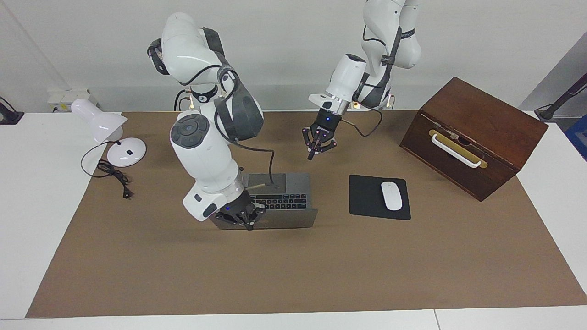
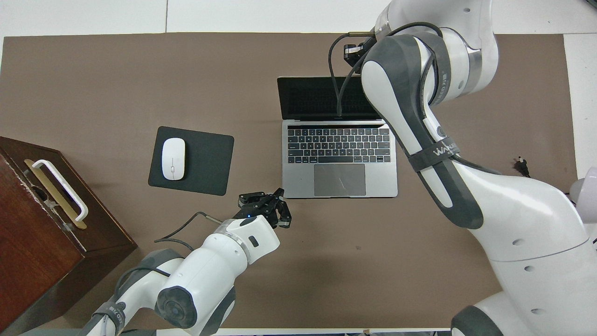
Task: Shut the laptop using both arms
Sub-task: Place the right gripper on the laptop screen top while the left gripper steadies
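The laptop [image 1: 293, 199] [image 2: 339, 179] stands open on the brown mat, with its dark screen [image 2: 317, 98] upright and facing the robots. My right gripper [image 1: 248, 225] is shut and hangs just behind the lid [image 1: 289, 219], about level with its top edge, toward the right arm's end. I cannot tell whether it touches the lid. In the overhead view it is mostly hidden under its own arm. My left gripper [image 1: 312, 156] [image 2: 279, 194] is shut and empty. It hangs above the mat, just off the laptop's trackpad-side corner toward the left arm's end.
A black mouse pad [image 1: 367, 197] with a white mouse [image 1: 391, 195] lies beside the laptop, toward the left arm's end. A wooden box [image 1: 472, 137] with a white handle stands past it. A white desk lamp [image 1: 98, 121] and its cord sit at the right arm's end.
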